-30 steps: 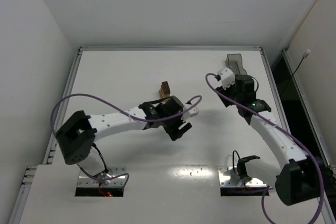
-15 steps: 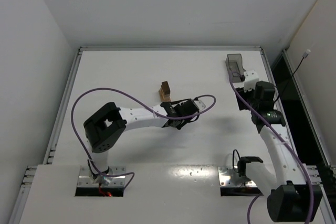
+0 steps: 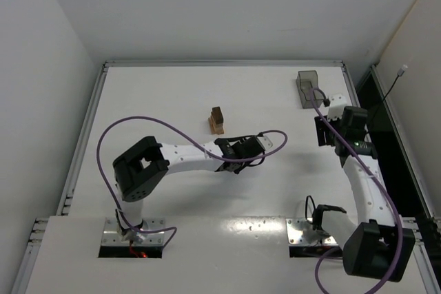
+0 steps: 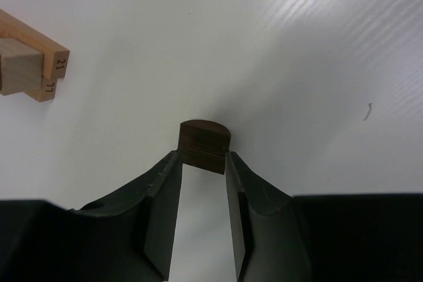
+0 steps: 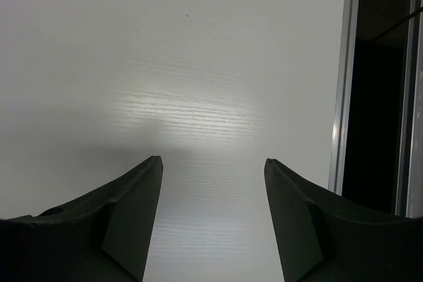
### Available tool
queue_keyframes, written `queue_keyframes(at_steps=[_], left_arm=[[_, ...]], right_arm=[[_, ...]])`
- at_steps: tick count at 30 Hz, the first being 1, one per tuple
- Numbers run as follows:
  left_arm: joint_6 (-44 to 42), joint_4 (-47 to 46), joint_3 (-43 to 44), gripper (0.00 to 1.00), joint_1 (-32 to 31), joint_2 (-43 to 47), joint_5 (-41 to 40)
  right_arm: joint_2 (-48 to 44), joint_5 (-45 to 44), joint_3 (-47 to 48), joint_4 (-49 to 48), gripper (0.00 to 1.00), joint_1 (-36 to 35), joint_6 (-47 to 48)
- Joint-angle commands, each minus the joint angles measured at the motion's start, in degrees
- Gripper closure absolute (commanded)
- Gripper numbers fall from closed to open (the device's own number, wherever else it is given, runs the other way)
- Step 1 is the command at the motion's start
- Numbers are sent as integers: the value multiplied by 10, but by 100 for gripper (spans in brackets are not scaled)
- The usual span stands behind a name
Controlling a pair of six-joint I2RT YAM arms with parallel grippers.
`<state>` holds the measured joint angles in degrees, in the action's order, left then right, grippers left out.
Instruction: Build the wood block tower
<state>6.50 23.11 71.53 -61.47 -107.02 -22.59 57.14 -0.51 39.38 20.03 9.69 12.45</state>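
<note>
The wood block tower [image 3: 217, 120] stands low on the bench [image 3: 158, 87], ahead and to the left of my left gripper [image 4: 202, 161], near it but apart. That gripper is pinched narrow on a dark round-topped block [image 4: 204, 142], held only at the fingertips, so I judge the grip shallow. I'd carry slowly, square the block over the top piece and release once it sits flat. My right gripper [image 5: 211, 166] hangs wide and empty near the grey bin [image 3: 306, 87].

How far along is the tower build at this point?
Done: a short wood block tower stands upright. In hand: the left gripper is shut on a dark brown block, apart from the tower. Remaining: stacking it; the right gripper is open and empty.
</note>
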Motion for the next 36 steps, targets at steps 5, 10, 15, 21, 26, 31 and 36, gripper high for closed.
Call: queue_keyframes(at_steps=[5,10,15,21,26,31,36], left_arm=[[4,-3,-5,70,-27,30,13],[17,3,0,68,-27,17,3],[17,3,-6,67,-27,7,-8],[22,8,-6,67,-16,-13,-13],[27,8,-6,67,-4,-24,-6],[27,8,-6,67,12,-42,-11],[27,8,-6,67,23,-52,-6]], right_arm=[[15,41,15,-2,40,26,-11],[21,60,20,4,40,37,-11],[32,72,25,9,40,49,-16],[38,82,36,9,40,60,-16],[50,94,47,9,40,72,-16],[61,106,52,9,40,77,-22],[68,111,57,14,40,82,-22]])
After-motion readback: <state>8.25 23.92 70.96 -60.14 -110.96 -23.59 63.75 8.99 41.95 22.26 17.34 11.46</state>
